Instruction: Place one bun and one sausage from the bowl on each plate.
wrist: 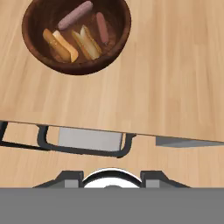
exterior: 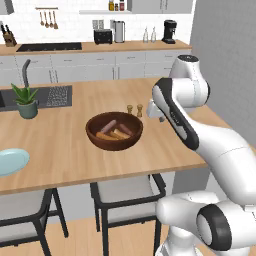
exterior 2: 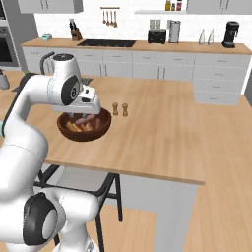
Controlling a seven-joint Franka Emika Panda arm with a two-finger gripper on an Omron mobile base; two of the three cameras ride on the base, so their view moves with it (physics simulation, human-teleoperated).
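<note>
Pincer state: can't tell. Risk: buns [wrist: 61,45] & sausages [wrist: 76,15] crowd bowl [wrist: 39,56], so pincer may pinch two.

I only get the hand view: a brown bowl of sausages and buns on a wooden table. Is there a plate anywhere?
Observer: Yes, a pale blue plate lies on the table, far left of the bowl in the left base view.
Operator: Anything on it?
Observer: The part in the picture is bare; the picture's edge cuts off the rest.
Operator: What else is near the bowl?
Observer: Two small shakers stand just behind it.
</note>
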